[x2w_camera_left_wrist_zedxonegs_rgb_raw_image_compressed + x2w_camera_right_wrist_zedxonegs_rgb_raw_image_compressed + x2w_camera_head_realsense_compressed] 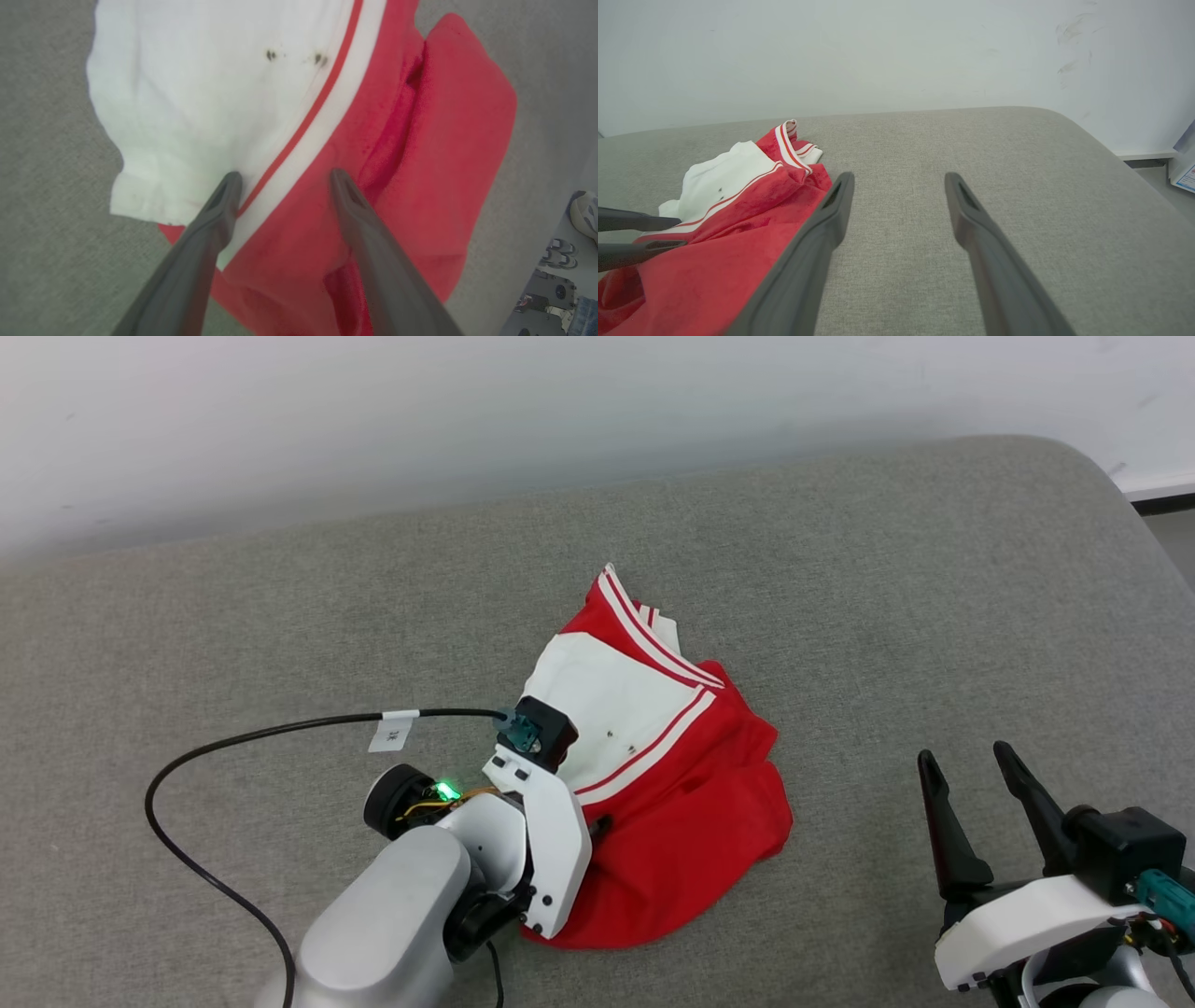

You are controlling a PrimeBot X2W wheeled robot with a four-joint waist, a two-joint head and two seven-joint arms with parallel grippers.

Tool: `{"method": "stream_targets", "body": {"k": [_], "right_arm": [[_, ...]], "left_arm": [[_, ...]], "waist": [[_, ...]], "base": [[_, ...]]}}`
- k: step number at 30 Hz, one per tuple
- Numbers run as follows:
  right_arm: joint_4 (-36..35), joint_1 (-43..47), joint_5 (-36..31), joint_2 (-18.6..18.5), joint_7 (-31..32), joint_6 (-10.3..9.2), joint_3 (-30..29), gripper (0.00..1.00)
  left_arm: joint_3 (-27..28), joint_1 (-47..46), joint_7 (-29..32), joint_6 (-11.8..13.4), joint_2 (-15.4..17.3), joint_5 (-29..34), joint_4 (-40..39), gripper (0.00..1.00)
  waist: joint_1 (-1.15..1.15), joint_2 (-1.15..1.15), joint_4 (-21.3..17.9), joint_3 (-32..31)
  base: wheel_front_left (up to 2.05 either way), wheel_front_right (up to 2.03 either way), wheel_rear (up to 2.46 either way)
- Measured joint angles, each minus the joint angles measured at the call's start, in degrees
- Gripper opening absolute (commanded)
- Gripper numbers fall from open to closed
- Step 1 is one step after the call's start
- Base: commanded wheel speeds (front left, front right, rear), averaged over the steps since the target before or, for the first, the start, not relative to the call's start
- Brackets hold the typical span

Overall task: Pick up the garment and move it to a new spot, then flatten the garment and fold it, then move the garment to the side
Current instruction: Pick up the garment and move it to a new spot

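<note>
The garment point(681, 784) lies crumpled in the middle of the grey padded surface point(887, 569), red with a white sleeve and red-and-white striped trim. My left gripper point(284, 179) is open and points down onto its left part. One finger is over the white sleeve point(196, 93), the other over the red cloth, with the trim between them. Nothing is held. From the head view the left wrist hides most of those fingers. My right gripper point(964, 753) stands open at the lower right, well clear of the garment point(728, 233), over bare surface.
A black cable point(233, 747) with a white tag loops across the surface at the left. A pale wall runs behind. The surface rounds off at the right, with floor point(1172, 537) beyond. A shoe point(584, 214) shows low at the right in the left wrist view.
</note>
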Motion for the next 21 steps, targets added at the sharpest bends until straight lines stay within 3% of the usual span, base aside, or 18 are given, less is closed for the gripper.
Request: {"method": "stream_targets", "body": {"k": [2,11,17,21], "right_arm": [[0.26,-0.12,0.08,0.00,-0.22,0.00,0.02,1.00],[0.82,-0.11,0.11,0.00,-0.48,0.00,-1.18,1.00],[0.56,0.69,0.01,0.00,-0.13,0.00,-1.59,1.00],[0.02,0.99,0.00,0.01,0.46,-0.01,-2.01,1.00]], "left_arm": [[-0.38,-0.09,0.68,-0.11,0.37,-0.30,0.25,0.00],[-0.86,-3.05,-5.17,0.87,2.54,2.98,-2.55,0.00],[0.63,-2.67,-9.13,5.13,6.68,6.46,-10.34,0.00],[2.80,4.46,-8.77,10.26,10.69,6.37,-15.75,0.00]], "waist": [[0.00,0.00,-0.23,0.23],[0.00,0.00,1.90,-0.67],[0.00,0.00,5.33,-2.32],[0.00,0.00,7.71,-3.29]], "base": [[0.00,0.00,0.00],[0.00,0.00,0.00],[0.00,0.00,0.00],[0.00,0.00,0.00]]}}
